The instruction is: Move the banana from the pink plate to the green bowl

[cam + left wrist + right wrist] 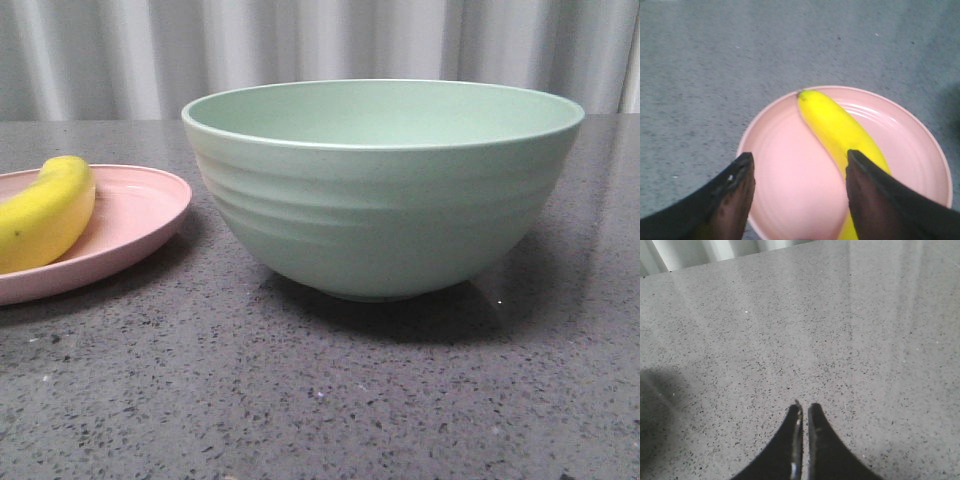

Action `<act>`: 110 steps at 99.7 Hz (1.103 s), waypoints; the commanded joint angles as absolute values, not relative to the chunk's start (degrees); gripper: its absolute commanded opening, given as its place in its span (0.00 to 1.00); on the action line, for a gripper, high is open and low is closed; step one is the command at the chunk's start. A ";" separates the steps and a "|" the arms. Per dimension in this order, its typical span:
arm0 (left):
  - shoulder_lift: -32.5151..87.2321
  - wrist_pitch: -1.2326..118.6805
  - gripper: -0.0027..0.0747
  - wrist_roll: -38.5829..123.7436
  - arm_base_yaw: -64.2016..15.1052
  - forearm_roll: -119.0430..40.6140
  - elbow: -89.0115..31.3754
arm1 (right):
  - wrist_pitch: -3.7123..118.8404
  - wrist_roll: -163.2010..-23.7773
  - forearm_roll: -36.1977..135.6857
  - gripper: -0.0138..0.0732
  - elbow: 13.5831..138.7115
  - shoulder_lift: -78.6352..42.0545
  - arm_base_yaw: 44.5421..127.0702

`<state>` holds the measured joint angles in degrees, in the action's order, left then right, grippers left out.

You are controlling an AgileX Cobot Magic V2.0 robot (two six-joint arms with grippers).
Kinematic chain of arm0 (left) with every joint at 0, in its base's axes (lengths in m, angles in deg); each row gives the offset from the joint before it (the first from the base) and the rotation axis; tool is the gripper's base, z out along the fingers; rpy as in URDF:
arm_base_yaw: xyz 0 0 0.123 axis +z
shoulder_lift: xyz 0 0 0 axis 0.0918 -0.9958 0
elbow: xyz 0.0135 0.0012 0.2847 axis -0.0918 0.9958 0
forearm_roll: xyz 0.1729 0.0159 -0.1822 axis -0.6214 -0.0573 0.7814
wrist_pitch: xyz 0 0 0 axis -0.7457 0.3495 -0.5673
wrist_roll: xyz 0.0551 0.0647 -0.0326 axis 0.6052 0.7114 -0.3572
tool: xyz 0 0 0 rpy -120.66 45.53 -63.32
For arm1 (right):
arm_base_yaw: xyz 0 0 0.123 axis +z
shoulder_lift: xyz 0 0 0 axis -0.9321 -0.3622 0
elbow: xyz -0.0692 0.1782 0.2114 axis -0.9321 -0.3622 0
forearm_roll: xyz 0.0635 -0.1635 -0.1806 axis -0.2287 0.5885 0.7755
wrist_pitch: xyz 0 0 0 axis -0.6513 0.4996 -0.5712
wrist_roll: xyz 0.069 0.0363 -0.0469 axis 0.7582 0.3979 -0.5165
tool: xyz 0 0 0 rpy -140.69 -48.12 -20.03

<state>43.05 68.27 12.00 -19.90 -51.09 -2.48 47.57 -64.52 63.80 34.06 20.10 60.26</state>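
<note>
The yellow banana [45, 212] lies on the pink plate [140, 215] at the left of the front view. The pale green bowl [383, 185] stands to its right, apart from the plate. In the left wrist view the banana [837, 127] lies across the pink plate [785, 165]. My left gripper [799, 160] is open above the plate, one finger over the banana's near part, the other over the plate's edge, and holds nothing. My right gripper [804, 407] is shut and empty over bare table. Neither gripper shows in the front view.
The grey speckled tabletop [320, 400] runs under everything. A pale curtain [320, 50] hangs behind the table. A dark shadow [655, 410] falls on the table at one side of the right wrist view.
</note>
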 commanded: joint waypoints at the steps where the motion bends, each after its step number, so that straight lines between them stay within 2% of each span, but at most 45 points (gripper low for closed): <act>1: 39.20 64.88 0.52 12.28 -24.10 -49.43 -5.01 | 52.19 -64.91 63.79 0.09 36.13 19.15 59.86; 12: 34.42 64.75 0.54 12.28 -29.16 -48.90 -6.25 | 52.19 -64.91 63.79 0.09 36.13 19.15 59.86; 29: 28.33 63.27 0.65 12.28 -33.48 -48.90 -7.91 | 52.19 -64.91 63.79 0.09 36.13 19.15 59.86; 68: 17.06 63.02 0.65 12.28 -33.59 -48.90 -11.67 | 52.19 -64.91 63.79 0.09 36.13 19.15 59.86; 82: 15.48 63.12 0.60 12.28 -33.59 -48.90 -11.66 | 52.19 -64.91 63.79 0.09 36.13 19.15 59.86; 110: 15.33 63.12 0.37 12.28 -33.59 -48.90 -11.66 | 53.09 -64.91 63.79 0.09 36.13 19.15 59.86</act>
<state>14.33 66.17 12.27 -33.15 -49.82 -9.81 48.27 -64.52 63.80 34.06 20.10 60.26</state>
